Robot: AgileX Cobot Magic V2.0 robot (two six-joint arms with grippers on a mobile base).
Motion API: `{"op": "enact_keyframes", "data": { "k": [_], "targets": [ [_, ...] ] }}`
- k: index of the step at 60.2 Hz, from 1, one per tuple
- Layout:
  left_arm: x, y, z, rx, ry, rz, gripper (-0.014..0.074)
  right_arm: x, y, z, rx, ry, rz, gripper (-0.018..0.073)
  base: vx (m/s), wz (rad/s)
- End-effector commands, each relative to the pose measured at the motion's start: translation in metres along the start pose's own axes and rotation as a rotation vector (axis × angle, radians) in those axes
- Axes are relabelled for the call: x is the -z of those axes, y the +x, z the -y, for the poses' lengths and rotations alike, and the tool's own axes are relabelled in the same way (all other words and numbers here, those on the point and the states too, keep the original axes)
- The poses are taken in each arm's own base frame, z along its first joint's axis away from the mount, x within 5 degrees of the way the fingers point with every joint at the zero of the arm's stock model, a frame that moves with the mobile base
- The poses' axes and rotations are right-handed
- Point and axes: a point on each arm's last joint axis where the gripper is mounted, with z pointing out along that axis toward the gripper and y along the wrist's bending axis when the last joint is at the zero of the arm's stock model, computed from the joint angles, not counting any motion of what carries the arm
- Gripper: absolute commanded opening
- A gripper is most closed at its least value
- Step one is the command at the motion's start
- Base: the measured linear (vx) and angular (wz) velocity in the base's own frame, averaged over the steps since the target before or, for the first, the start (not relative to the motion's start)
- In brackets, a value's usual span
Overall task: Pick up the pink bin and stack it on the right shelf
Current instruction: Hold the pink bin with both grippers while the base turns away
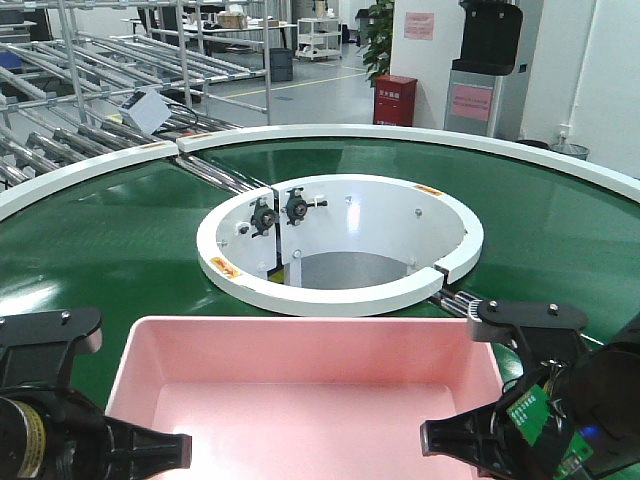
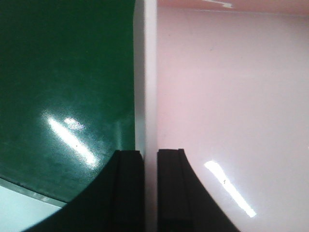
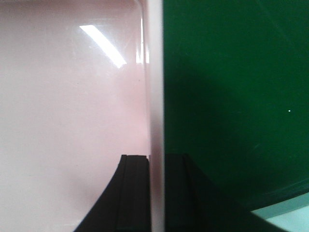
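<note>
Left wrist-mounted view | left gripper (image 2: 150,162) is clamped across the side wall of the pink bin (image 2: 231,96), one finger inside, one outside | right gripper (image 3: 155,162) is clamped likewise on the opposite wall | bin is spanned between both grippers, green belt (image 2: 63,63) outboard of each | lift is best made level, both arms raised together | right shelf is not seen

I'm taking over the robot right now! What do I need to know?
Grippers: the left gripper is shut on the left wall of the pink bin; the right gripper is shut on its right wall.
Things: the pink bin is empty, at the green belt; I cannot tell if it is lifted. The right shelf is not in view.
Done: both grips.
Left: lift, carry, stack on the right shelf.
</note>
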Motion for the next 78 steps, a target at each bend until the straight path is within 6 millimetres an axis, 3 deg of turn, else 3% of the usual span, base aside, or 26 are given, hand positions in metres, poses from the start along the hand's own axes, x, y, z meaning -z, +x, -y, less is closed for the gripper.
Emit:
{"op": "enact_keyframes", "data": {
  "k": [1, 38, 78],
  "targets": [
    [0.0176, -0.0121, 0.0031, 0.003, 0.069, 0.107, 0.0125, 0.0154, -0.0107, 0.0040, 0.019, -0.001, 0.107, 0.0062, 0.00, 0.00],
    [0.0176, -0.0121, 0.0031, 0.003, 0.069, 0.107, 0.0125, 0.0153, -0.0105, 0.0044, 0.019, 0.001, 0.105, 0.0061, -0.02, -0.07],
    [0.0176, -0.0121, 0.0030, 0.002, 0.068, 0.107, 0.0125, 0.0153, -0.0106, 0.0044, 0.022, 0.002, 0.105, 0.0064, -0.09, -0.40]
  ]
}}
